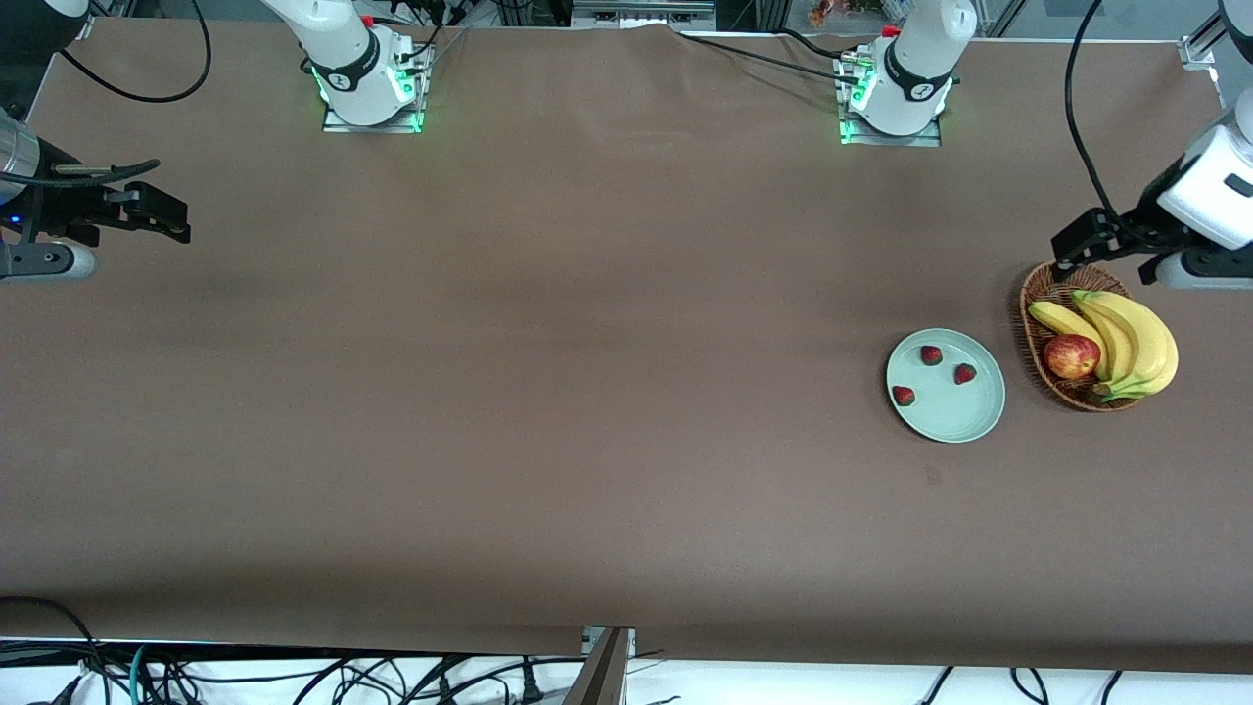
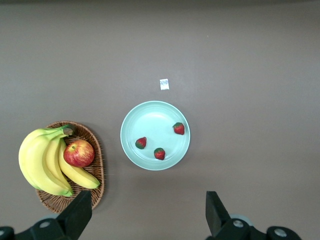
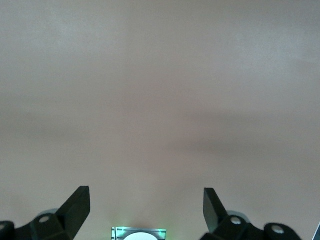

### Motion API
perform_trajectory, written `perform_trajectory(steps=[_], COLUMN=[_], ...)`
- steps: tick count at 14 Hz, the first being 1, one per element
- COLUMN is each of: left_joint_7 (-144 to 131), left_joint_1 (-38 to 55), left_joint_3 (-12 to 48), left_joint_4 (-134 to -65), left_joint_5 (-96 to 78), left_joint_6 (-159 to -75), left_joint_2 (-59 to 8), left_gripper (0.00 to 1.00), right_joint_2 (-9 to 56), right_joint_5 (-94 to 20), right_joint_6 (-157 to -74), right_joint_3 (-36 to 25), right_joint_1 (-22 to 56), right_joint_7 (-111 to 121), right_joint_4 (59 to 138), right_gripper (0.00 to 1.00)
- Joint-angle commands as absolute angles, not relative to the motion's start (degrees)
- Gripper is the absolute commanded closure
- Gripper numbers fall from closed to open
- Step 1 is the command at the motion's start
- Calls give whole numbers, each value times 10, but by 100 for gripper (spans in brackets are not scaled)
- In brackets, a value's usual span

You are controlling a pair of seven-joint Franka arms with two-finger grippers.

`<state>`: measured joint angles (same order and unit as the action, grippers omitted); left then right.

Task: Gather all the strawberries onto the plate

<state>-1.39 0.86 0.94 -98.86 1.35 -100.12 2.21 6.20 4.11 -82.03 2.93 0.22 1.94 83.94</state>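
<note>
**Both jaws wide and empty, three berries on the plate**

Jaws on both arms are spread as wide as they go, with nothing between the fingers. From the left wrist camera, the left gripper (image 2: 147, 212) shows two dark fingertips far apart over the basket and the cloth beside it; from the right wrist camera, the right gripper (image 3: 146, 207) looks the same above plain brown cloth.

Taking the round, shallow, pale mint-green plate (image 1: 964, 416) as the landmark: it lies flat on the brown cloth-covered table (image 1: 548, 411), toward the left arm's end. All three small red strawberries with green caps (image 1: 931, 354) rest on the plate's surface, apart from one another and none touching the rim; a second one (image 1: 965, 373) lies beside the first, and the third (image 1: 904, 396) lies nearer to the front camera than the other two.

Just beside the plate, closer still to the left arm's end of the table, stands an oval brown wicker basket (image 1: 1036, 294). It holds a bunch of yellow bananas (image 1: 1136, 338) and a red-yellow apple (image 1: 1071, 356), the apple touching the bananas. Plate and basket do not touch.

The left gripper (image 1: 1067, 245) hangs over the basket's edge, up in the air. The right gripper (image 1: 162, 211) waits well apart from the plate, over the right arm's end of the table.
</note>
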Motion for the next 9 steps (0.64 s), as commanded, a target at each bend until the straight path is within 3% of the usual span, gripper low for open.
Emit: perform_trajectory(steps=[1, 9], left_joint_7=[-7, -7], left_joint_1=[19, 19], left_joint_3=[0, 14], left_joint_4=[-1015, -998], left_joint_5=[11, 40], left_joint_6=[-1018, -1006], left_joint_2=[37, 23], left_gripper=[0, 0], right_joint_2=[67, 67], right_joint_5=[33, 33], right_joint_6=[-815, -815], right_joint_3=[35, 35], right_joint_1=[-4, -4], right_joint_7=[11, 11], right_joint_4=[825, 825], right_gripper=[0, 0])
